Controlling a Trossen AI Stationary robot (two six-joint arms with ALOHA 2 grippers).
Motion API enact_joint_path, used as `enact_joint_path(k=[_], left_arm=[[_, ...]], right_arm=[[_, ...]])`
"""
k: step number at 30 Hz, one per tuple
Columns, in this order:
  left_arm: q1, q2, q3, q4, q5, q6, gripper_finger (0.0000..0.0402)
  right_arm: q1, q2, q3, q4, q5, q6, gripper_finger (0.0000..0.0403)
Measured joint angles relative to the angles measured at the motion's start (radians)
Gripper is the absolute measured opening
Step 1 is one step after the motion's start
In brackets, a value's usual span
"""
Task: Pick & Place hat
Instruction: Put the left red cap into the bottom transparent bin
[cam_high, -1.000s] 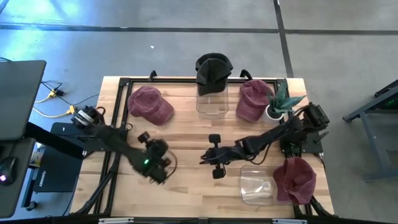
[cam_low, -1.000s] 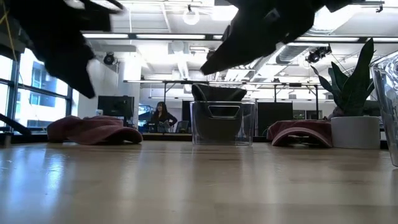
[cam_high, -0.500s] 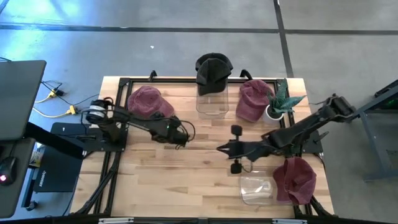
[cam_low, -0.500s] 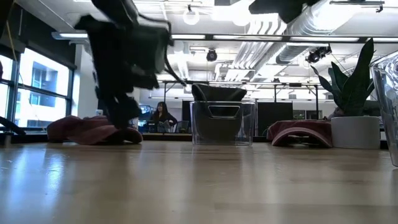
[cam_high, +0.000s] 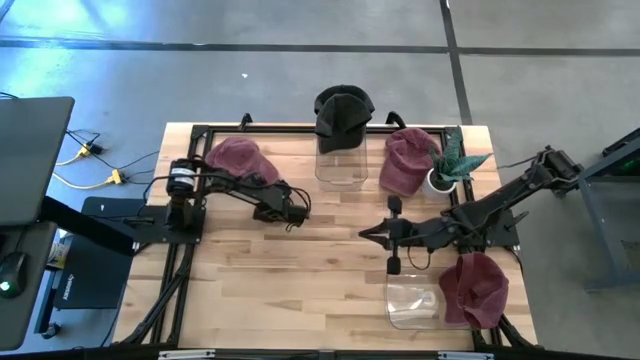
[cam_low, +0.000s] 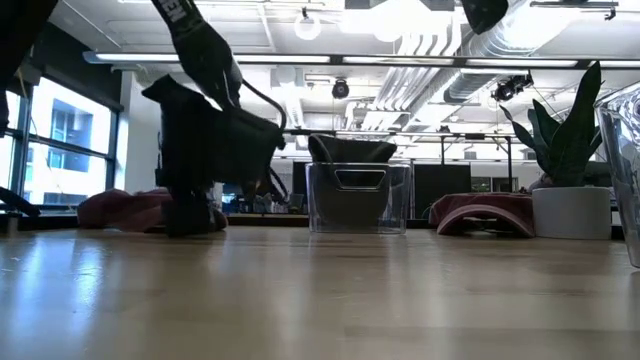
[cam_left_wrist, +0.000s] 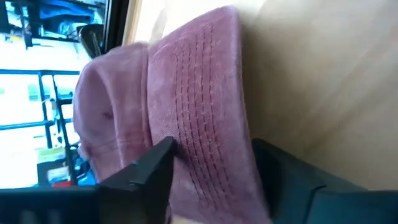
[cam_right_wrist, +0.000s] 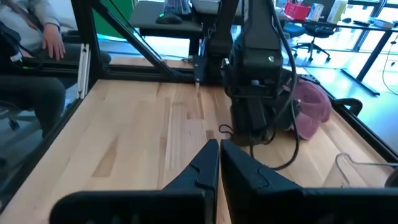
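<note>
Maroon cloth fills the left wrist view: the cap (cam_left_wrist: 186, 106) lies on the table (cam_high: 300, 280) at its far left, brim toward the middle, and the left gripper (cam_high: 288, 210) is down at that brim. Its two fingers (cam_left_wrist: 152, 165) stand apart, one on each side of the stitched brim edge, so the brim sits between them but is not yet pinched. Coming in low at the stiff brim makes sense, since the soft crown would collapse under a grip.

From table height the left gripper reads as a dark block touching or nearly touching the wood, right in front of the cap.

The right gripper (cam_high: 392, 235) hangs over the middle of the table with its fingers pressed together and nothing between them; it looks to be waiting clear of the work.

Other things explain the likely goal. A black cap (cam_high: 343, 108) already sits on a clear bin (cam_high: 340, 165) at the far edge, and a second clear bin (cam_high: 412, 298) stands near the front right with another maroon cap (cam_high: 476, 290) just beside it. A fourth cap (cam_high: 405, 160) lies by the plant (cam_high: 452, 160). My guess is that the next step is closing on the brim and lifting.
</note>
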Motion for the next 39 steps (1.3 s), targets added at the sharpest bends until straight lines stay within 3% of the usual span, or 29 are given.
enact_joint_path(k=[7, 17, 22, 27, 32, 34, 36, 39], left_arm=[[0.012, -0.01, 0.014, -0.079, 0.034, -0.014, 0.0023], [-0.216, -0.24, 0.252, -0.458, 0.212, -0.177, 0.0006], [-0.4, -0.401, 0.403, -0.388, 0.266, -0.178, 0.0002], [-0.566, -0.617, 0.352, -0.184, 0.094, -0.186, 0.0001], [-0.687, -0.841, 0.065, 0.169, -0.195, -0.145, 0.0001], [-0.701, -0.923, -0.096, 0.399, -0.277, -0.062, 0.0001], [-0.694, -0.994, -0.26, 0.698, -0.297, 0.076, 0.0001], [-0.636, -1.046, -0.493, 1.302, -0.146, 0.381, 0.0]], right_arm=[[0.0, -0.004, 0.0, 0.003, -0.003, -0.005, 0.0011], [0.0, -0.004, 0.0, -0.005, -0.003, -0.011, 0.0011], [0.0, -0.003, 0.0, -0.007, -0.014, -0.01, 0.0011], [0.0, -0.003, 0.0, -0.016, -0.023, -0.008, 0.0011], [0.0, -0.003, 0.0, -0.02, -0.027, 0.0, 0.0011], [0.0, -0.003, 0.001, -0.02, -0.027, 0.0, 0.0011], [0.0, -0.003, 0.002, -0.02, -0.027, 0.0, 0.0011], [0.0, -0.002, 0.002, -0.02, -0.029, -0.001, 0.0011]])
